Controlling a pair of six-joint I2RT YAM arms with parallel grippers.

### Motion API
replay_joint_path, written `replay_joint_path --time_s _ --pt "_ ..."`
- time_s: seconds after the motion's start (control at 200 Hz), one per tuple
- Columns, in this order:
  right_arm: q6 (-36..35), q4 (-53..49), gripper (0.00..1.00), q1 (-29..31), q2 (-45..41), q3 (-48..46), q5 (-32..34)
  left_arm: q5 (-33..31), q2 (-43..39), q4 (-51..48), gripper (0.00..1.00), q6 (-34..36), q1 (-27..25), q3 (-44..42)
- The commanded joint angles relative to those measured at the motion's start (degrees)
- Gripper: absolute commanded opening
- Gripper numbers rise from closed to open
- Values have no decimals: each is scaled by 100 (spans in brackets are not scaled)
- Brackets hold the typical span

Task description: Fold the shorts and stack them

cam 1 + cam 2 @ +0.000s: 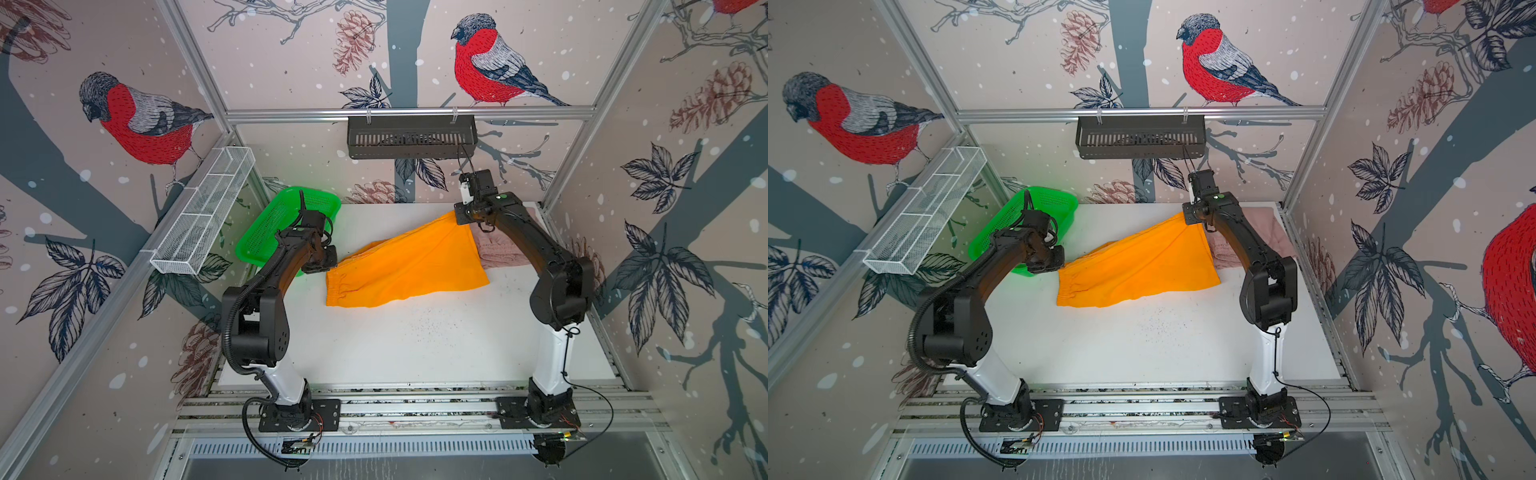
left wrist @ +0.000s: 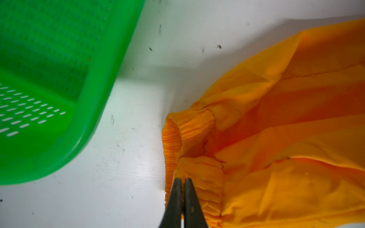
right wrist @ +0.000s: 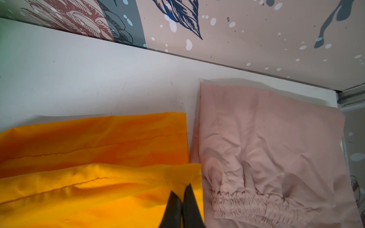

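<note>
The bright orange shorts [image 1: 407,266] [image 1: 1138,266] lie stretched across the back middle of the white table. My left gripper [image 1: 332,259] [image 2: 182,179] is shut on their gathered waistband [image 2: 199,171] at the left end. Over at the far right corner, my right gripper [image 1: 462,217] [image 3: 181,189] is shut on a hem corner of the orange fabric [image 3: 98,187], raised well off the table. The dusty pink shorts [image 1: 498,253] [image 3: 276,148] lie folded flat at the back right, partly hidden under the right arm, just beside the orange hem.
A green mesh basket [image 1: 286,220] [image 2: 49,79] stands at the back left, close to my left gripper. A white wire rack [image 1: 203,212] hangs on the left wall and a black slotted tray [image 1: 411,137] on the back wall. Frame rails edge the table [image 1: 415,353].
</note>
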Motion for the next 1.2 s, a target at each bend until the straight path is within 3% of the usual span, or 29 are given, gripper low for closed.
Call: replay_joint_path --time_s 0.0,0.5,0.565,0.615,0.715,0.77,0.885,1.015,1.196 --pt "-87 101 0 -90 248 238 -129 -190 250 131 0 49 54 256" --pt "-54 322 1 -206 1358 960 -643 -291 1209 541 0 -82 217 747" --pt "-18 427 4 -212 1414 971 -657 -316 1266 618 21 -98 231 812" --pt "25 515 11 -224 1443 964 -697 -313 1291 679 47 -120 251 860" --pt "120 687 43 -255 1472 959 -838 -360 1361 663 97 -144 263 1075" --pt "166 761 57 -264 1477 968 -896 -397 1388 629 98 -153 271 1216" --pt "211 831 69 -267 1329 949 -1154 -299 1345 521 98 -189 280 1517" --pt "342 928 74 -270 700 422 -1257 49 1052 446 98 -253 282 1701" --pt "754 1332 75 -198 -788 -1765 -1175 1033 485 642 98 -378 217 1112"
